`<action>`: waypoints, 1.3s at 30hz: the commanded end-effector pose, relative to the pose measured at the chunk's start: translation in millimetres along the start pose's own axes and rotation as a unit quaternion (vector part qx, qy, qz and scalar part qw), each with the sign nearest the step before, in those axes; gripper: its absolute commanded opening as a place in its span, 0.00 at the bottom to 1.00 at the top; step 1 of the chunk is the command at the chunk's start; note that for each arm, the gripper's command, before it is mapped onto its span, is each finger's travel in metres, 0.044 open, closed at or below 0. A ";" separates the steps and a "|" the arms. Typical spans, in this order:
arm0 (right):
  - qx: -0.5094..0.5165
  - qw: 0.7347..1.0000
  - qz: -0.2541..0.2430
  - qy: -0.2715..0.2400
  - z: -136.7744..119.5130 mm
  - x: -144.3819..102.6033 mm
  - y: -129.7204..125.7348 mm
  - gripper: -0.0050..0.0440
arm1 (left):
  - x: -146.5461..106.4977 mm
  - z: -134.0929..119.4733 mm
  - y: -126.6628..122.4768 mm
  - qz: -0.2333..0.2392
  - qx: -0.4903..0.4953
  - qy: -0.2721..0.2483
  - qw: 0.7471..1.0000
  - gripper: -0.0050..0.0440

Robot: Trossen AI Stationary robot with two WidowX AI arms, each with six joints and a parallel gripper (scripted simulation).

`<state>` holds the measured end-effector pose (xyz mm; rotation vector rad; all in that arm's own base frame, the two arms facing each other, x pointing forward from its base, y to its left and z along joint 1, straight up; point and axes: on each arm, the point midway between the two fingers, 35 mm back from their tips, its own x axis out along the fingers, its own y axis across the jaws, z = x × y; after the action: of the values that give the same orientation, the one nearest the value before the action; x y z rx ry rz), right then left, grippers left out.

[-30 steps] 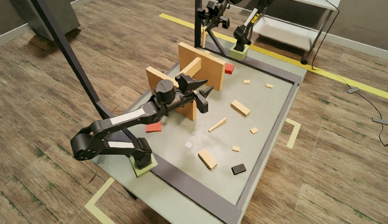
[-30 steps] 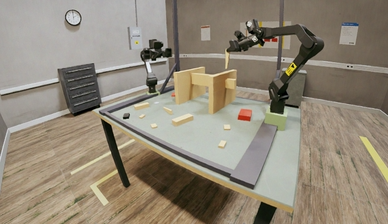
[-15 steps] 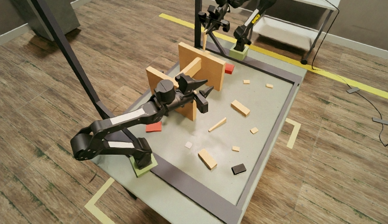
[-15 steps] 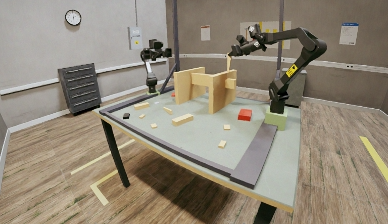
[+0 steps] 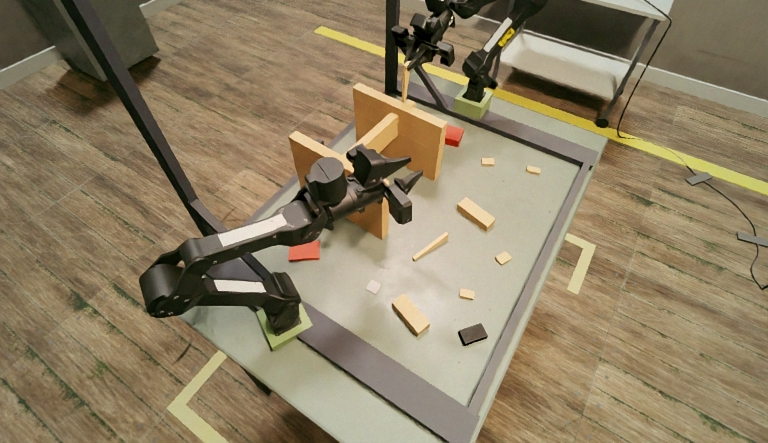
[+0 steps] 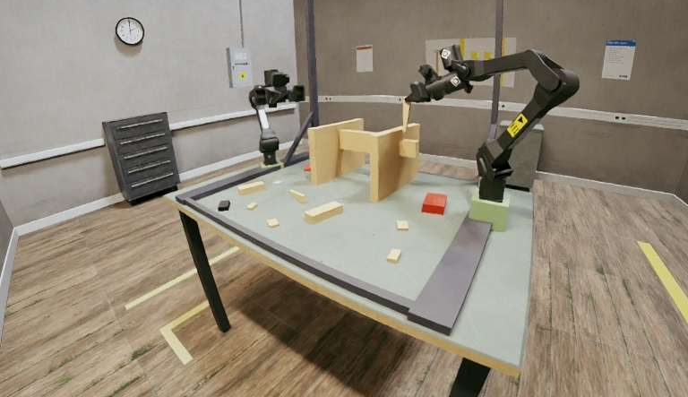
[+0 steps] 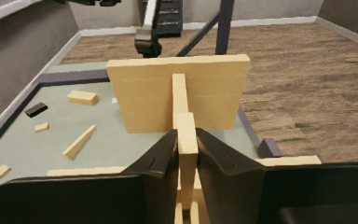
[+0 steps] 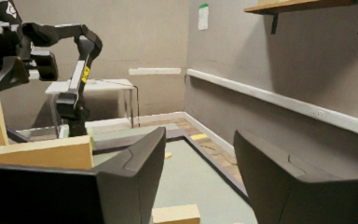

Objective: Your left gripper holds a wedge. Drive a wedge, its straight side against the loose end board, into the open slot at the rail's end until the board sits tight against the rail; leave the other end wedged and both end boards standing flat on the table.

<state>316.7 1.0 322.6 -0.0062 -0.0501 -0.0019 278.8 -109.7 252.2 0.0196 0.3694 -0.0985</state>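
Well, the left jaws [image 5: 408, 64] [image 6: 407, 99] pinch 1 upright wedge [image 5: 405, 84] [image 6: 406, 114] [image 7: 187, 163]; the right jaws [image 5: 416, 167] stand about half open, holding nothing.

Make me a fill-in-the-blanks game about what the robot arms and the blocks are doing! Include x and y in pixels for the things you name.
1. The left gripper [image 5: 408, 66] [image 6: 407, 99] [image 7: 185, 135] is holding a wooden ____.
2. The block [image 5: 472, 334] [image 6: 223, 205] [image 7: 35, 109] lying near the table's edge, far from the left arm, is coloured ____.
3. The rail [image 5: 373, 135] [image 6: 355, 140] [image 7: 179, 95] runs between two upright end ____.
4. The fingers of the right gripper [image 5: 416, 169] [image 8: 200, 133] have ____ between them.

Missing words: wedge; black; boards; nothing.
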 end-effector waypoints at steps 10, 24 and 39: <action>-0.002 1.000 0.000 -0.004 2.8 0.3 -0.1 0.50 | 2.5 -9.4 -0.4 -0.003 -0.003 -0.004 1.000 0.12; -0.002 1.000 0.000 -0.004 2.8 0.3 -0.1 0.50 | 9.1 -23.8 -1.5 -0.003 0.000 0.003 1.000 0.12; -0.002 1.000 0.000 -0.004 2.8 0.3 -0.1 0.50 | 9.9 -25.6 -1.5 -0.004 -0.002 -0.001 1.000 0.12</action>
<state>316.7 1.0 322.6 -0.0062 -0.0501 -0.0019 279.0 -110.1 226.1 0.0181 0.3692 -0.0997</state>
